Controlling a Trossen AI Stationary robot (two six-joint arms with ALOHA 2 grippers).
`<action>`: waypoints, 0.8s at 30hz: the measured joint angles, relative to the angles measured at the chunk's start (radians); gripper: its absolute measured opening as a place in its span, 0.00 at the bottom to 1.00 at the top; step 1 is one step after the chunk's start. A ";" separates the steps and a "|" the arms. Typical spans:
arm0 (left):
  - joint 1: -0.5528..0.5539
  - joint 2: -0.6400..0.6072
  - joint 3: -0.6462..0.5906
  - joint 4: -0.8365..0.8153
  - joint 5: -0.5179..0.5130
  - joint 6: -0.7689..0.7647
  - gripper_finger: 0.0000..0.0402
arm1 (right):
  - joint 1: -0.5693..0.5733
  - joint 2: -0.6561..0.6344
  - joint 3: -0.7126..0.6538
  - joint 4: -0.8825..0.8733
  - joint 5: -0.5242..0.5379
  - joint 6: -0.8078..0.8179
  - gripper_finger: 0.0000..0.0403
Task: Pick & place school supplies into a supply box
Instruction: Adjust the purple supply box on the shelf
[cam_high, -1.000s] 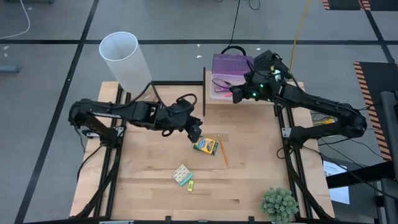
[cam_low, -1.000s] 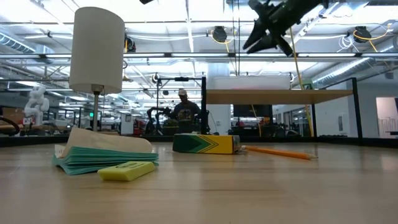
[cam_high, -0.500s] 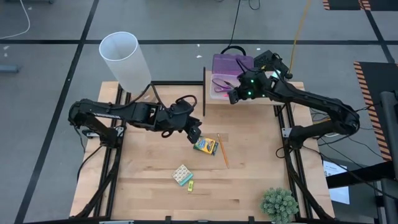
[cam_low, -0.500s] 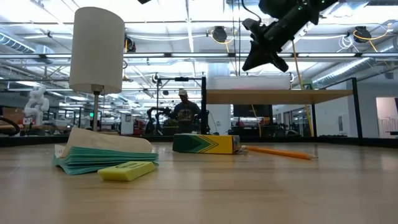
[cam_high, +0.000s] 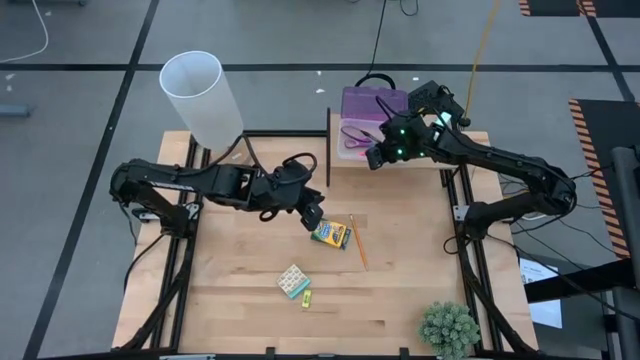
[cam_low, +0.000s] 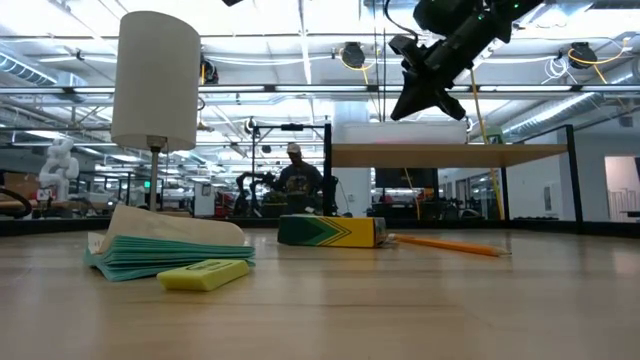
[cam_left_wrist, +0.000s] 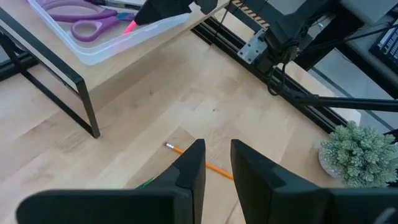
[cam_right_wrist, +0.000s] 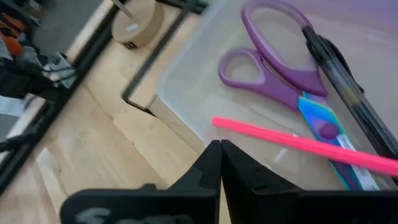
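The left gripper (cam_left_wrist: 216, 163) shows its two dark fingers parted by a narrow gap, hanging over the bare wooden table (cam_left_wrist: 155, 93) with nothing between them. Just beyond the fingertips lies the orange pencil (cam_left_wrist: 198, 160), flat on the wood. On a raised shelf with a black frame (cam_left_wrist: 59, 70) sits the clear supply box (cam_left_wrist: 118, 42), holding the purple-handled scissors (cam_left_wrist: 84, 17) and the pink pen (cam_left_wrist: 130, 26), with the right arm's dark gripper (cam_left_wrist: 163, 9) above its rim; a small green potted plant (cam_left_wrist: 359, 151) stands at the table's edge.
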 joint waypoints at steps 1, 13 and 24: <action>0.000 0.000 0.000 0.000 0.000 0.000 0.19 | 0.000 0.004 0.000 -0.010 0.003 -0.002 0.00; 0.000 0.000 0.000 0.001 0.000 0.002 0.19 | 0.000 0.015 0.002 -0.013 -0.007 0.002 0.00; 0.000 0.000 0.000 0.001 0.000 0.000 0.19 | 0.005 0.013 0.002 -0.027 -0.059 0.006 0.00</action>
